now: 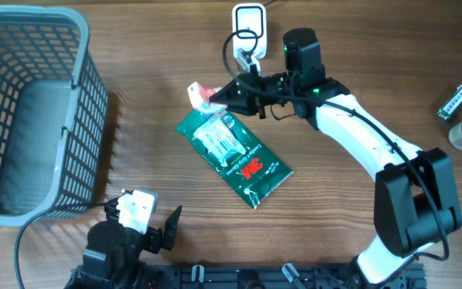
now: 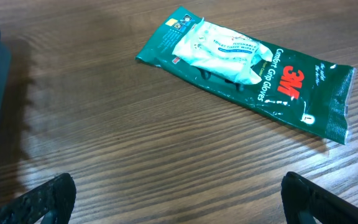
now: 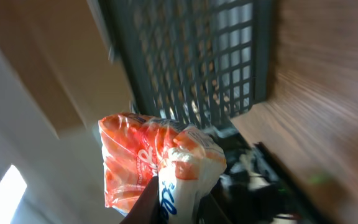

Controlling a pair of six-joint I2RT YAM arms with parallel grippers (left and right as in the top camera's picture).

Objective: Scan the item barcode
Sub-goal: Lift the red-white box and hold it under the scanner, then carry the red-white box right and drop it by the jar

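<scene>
Overhead, the right gripper has its jaws pinched nearly closed on a small orange-and-white packet. The packet pokes out past the fingertips toward the grey basket, just below a white corded device. It is held in the air, well above the level of the green glove pack, which lies flat on the wooden table. In the right wrist view, the crinkled packet is wedged between the two fingers. The left gripper is spread wide and holds nothing, well short of the glove pack.
</scene>
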